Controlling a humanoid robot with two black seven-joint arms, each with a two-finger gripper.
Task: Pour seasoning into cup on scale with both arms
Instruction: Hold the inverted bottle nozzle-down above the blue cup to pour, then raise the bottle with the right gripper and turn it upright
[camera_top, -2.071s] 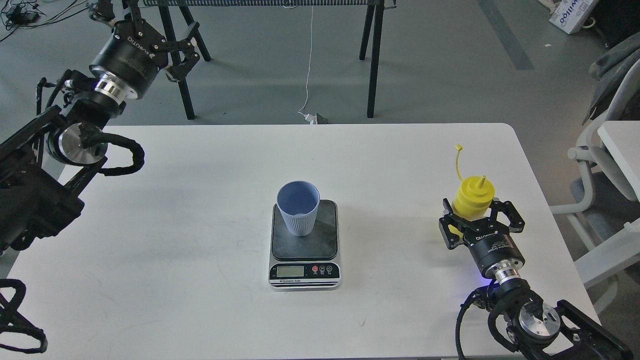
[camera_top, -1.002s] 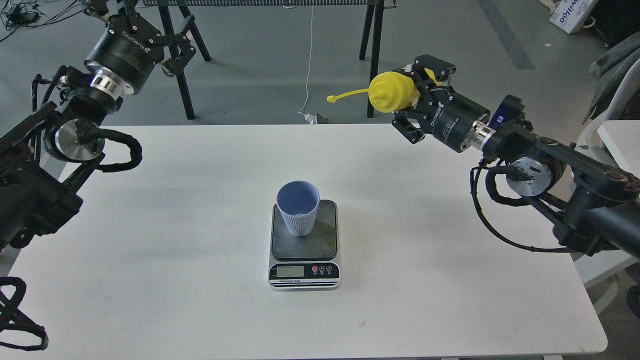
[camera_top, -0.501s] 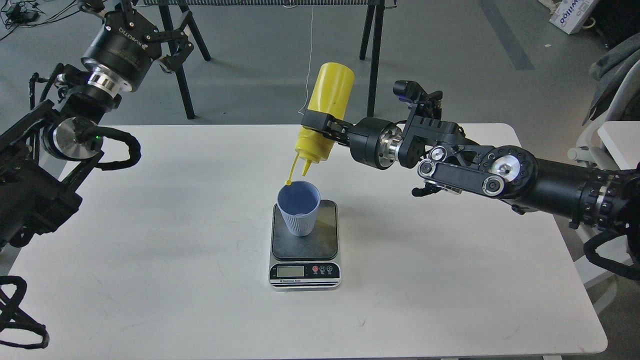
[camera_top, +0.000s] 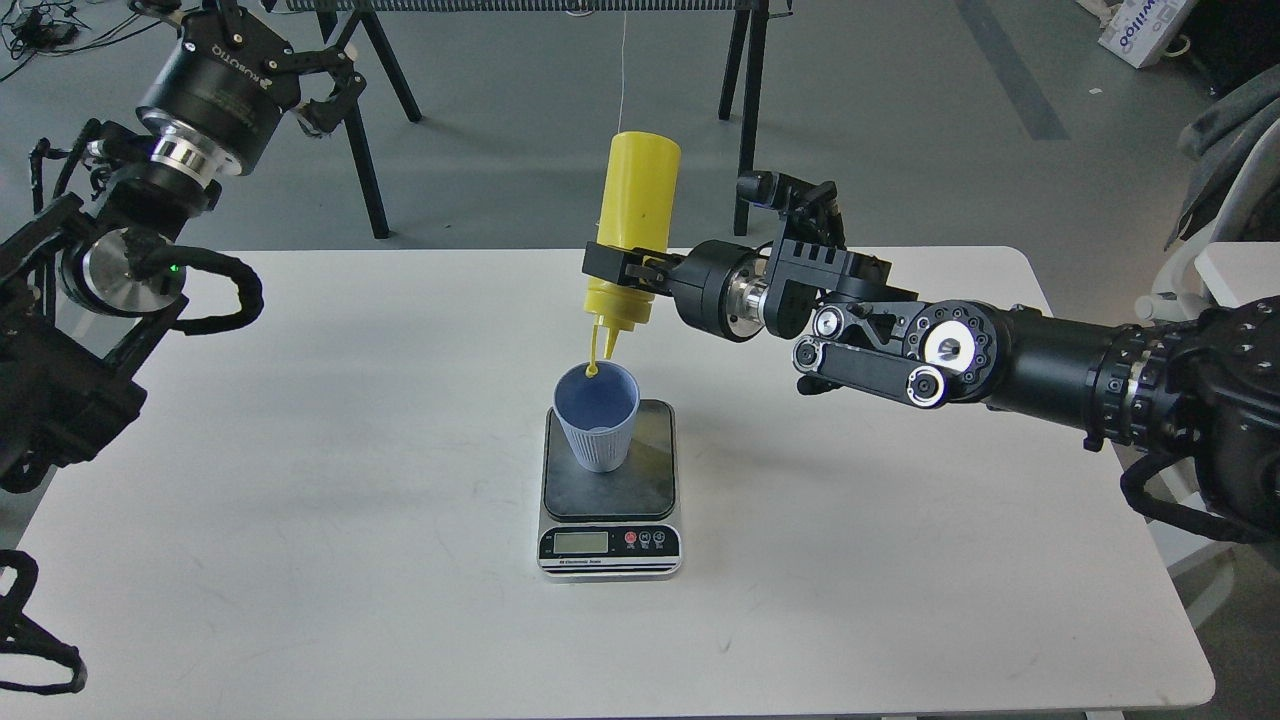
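Yellow seasoning bottle (camera_top: 632, 228) inverted above blue cup (camera_top: 597, 415), on scale (camera_top: 609, 500)

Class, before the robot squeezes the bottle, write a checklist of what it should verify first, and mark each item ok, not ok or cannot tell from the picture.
1. Bottle upside down, nozzle pointing down: ok.
2. Right gripper clamped on the bottle near its nozzle end: ok.
3. Nozzle tip above the cup's opening: ok, as far as this view shows.
4. Cup upright on the scale's dark plate: ok.
5. Scale display readable or zeroed: cannot tell, too small.
6. Left gripper clear of the cup, off to the far left: ok.
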